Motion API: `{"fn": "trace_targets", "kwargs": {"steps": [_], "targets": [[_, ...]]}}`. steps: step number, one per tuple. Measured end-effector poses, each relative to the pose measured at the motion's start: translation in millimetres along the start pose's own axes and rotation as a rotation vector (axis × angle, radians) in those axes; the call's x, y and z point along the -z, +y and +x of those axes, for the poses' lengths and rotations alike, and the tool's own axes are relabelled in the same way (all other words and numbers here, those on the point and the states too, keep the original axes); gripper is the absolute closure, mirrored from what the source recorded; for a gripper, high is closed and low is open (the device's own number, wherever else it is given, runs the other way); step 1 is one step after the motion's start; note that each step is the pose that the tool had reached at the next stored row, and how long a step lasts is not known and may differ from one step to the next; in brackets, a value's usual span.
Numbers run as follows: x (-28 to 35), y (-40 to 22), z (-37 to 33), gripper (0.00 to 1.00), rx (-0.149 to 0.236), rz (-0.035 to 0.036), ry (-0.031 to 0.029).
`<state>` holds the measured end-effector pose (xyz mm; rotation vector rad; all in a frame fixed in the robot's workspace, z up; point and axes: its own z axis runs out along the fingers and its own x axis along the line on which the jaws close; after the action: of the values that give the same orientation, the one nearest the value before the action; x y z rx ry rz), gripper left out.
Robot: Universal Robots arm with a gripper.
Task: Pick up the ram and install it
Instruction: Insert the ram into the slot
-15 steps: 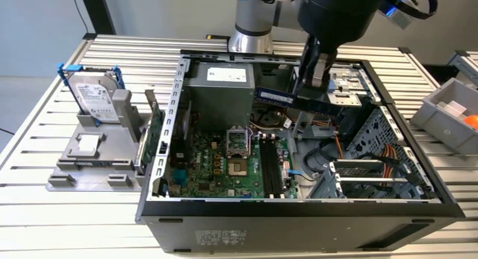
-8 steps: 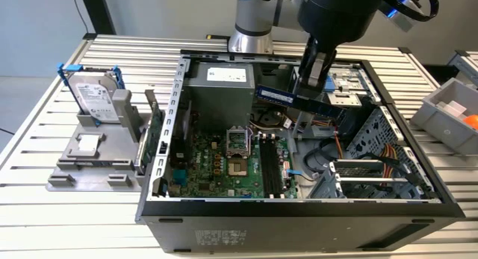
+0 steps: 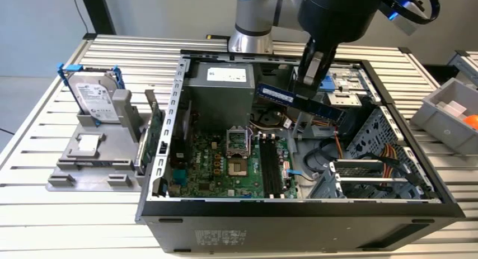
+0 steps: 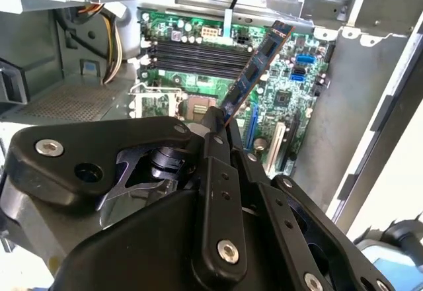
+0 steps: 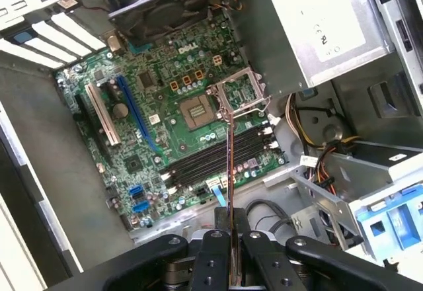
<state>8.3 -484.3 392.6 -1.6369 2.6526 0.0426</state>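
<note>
The ram [image 3: 299,102] hangs in the upper middle of the exterior view, slanting above the open computer case [image 3: 158,158], well off the motherboard [image 3: 216,164], with the gripper [image 3: 306,91] clenched on it. The black memory slots [image 3: 269,169] lie in the lower middle of that frame, and in both wrist views the stick sits at an angle to them. Done well, I judge, this carry brings the ram parallel to one slot, level and centred, and clear of the cables [image 3: 388,158] toward the exterior view's right.
</note>
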Motion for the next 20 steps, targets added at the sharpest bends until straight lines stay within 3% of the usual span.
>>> {"fn": "trace_targets", "kwargs": {"steps": [9,20], "targets": [[0.0,0.0,0.0,1.00,-0.087,0.0031,-0.0008],[0.0,0.0,0.0,1.00,-0.218,0.0076,-0.0023]]}}
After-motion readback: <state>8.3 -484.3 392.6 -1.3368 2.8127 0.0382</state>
